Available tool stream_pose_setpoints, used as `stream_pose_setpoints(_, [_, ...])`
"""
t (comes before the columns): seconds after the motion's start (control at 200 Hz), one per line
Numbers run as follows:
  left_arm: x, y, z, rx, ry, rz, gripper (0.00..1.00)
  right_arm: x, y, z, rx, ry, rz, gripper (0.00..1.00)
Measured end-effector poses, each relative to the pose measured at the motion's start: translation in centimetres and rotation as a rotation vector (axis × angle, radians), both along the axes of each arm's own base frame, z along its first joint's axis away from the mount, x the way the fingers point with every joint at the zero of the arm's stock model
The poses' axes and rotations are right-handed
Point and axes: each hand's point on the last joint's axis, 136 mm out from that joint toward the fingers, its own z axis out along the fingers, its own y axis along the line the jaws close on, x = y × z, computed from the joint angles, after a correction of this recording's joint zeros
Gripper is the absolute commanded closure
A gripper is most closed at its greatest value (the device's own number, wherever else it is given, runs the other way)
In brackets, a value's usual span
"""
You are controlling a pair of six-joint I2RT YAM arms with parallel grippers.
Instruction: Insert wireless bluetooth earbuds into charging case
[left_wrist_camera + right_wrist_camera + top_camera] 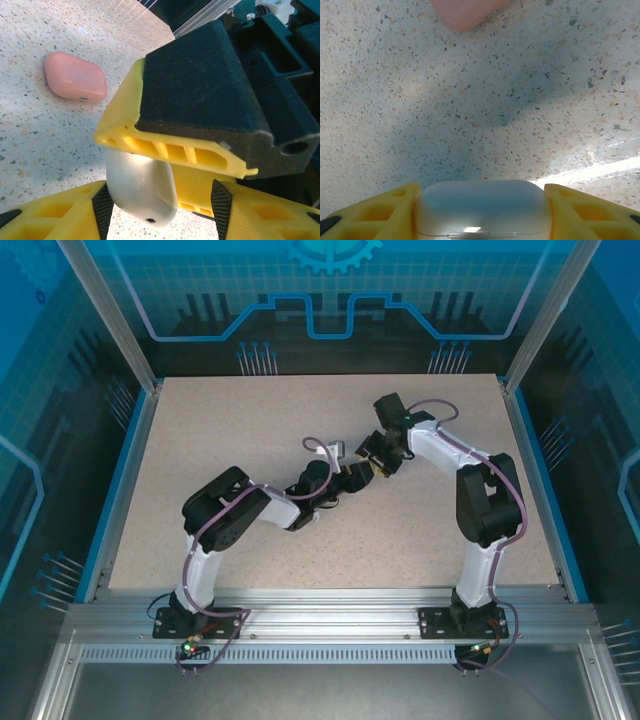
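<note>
A white charging case, lid closed, sits clamped between the yellow fingers of my right gripper. In the left wrist view the same white case hangs under a right finger and lies between the black pads of my left gripper. That gripper is open: the case is close against its left pad, with a wide gap to the other pad. The two grippers meet mid-table, left gripper against right gripper. No earbuds are in view.
A closed salmon-pink case lies flat on the speckled tabletop beyond the grippers; its edge, pink case, shows at the top of the right wrist view. Blue rails border the table's sides.
</note>
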Motion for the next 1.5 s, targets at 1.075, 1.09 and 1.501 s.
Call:
stream_pose_setpoints(1.075, [0.9, -0.2, 0.0, -0.039, 0.02, 0.034, 0.65, 0.5, -0.1, 1.0, 0.016, -0.033, -0.006, 0.45])
stream_pose_setpoints(1.09, [0.9, -0.2, 0.0, -0.039, 0.02, 0.034, 0.66, 0.5, -0.1, 1.0, 0.017, -0.034, -0.006, 0.45])
stream_pose_setpoints(1.501, [1.3, -0.5, 0.1, -0.047, 0.016, 0.034, 0.63, 0.6, 0.0, 1.3, 0.024, -0.04, -0.004, 0.45])
